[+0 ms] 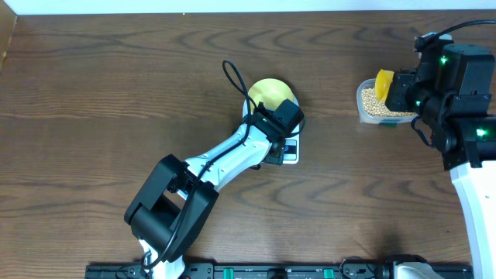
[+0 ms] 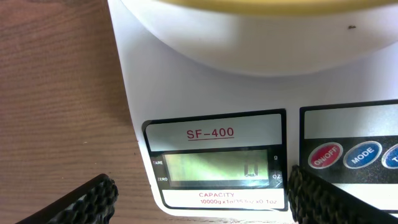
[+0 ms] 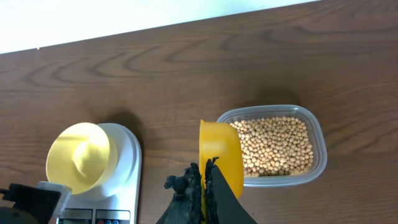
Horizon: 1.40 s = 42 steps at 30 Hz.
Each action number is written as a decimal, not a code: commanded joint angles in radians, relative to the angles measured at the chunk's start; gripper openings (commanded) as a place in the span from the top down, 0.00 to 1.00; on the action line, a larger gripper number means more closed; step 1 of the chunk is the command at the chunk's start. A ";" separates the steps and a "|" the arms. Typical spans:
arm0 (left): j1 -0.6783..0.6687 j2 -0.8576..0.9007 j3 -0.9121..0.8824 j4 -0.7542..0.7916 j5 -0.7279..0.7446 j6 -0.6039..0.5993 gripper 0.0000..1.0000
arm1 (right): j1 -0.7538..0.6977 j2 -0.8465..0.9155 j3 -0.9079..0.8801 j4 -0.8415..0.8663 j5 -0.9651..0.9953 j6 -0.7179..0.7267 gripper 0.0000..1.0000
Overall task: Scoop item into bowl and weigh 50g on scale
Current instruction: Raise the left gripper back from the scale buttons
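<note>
Many round tan beans (image 3: 277,144) in tub (image 3: 318,134); right gripper (image 3: 204,177) pinches yellow scoop (image 3: 221,146); left gripper (image 2: 202,190) wide.

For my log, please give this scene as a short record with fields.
bowl: on the scale, looks empty
display: seems to read 0
beans: in the tub
scoop: held by the right gripper, high above the tub
left gripper: open, over the scale's front
</note>
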 commanded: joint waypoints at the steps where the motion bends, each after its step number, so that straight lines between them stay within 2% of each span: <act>1: 0.005 -0.017 -0.016 -0.006 -0.024 0.012 0.10 | 0.016 0.001 0.019 0.002 -0.003 -0.012 0.99; 14: 0.005 -0.017 -0.016 -0.006 -0.024 0.012 0.11 | 0.016 0.001 0.019 0.002 -0.003 -0.011 0.99; 19: 0.005 -0.033 -0.016 -0.006 0.057 0.021 0.11 | 0.016 0.001 0.019 0.002 -0.003 -0.011 0.99; 28: 0.005 -0.219 -0.016 -0.003 0.149 0.211 0.10 | 0.016 0.001 0.019 0.003 -0.003 -0.011 0.99; 34: 0.022 -0.338 -0.016 -0.020 0.299 0.343 0.11 | 0.016 0.001 0.019 0.003 -0.002 -0.012 0.99; 37: 0.051 -0.377 -0.016 -0.056 0.349 0.370 0.10 | 0.016 0.001 0.019 0.003 -0.002 -0.018 0.99; 42: 0.111 -0.427 -0.016 -0.092 0.352 0.409 0.11 | 0.016 0.001 0.019 0.006 -0.002 -0.037 0.99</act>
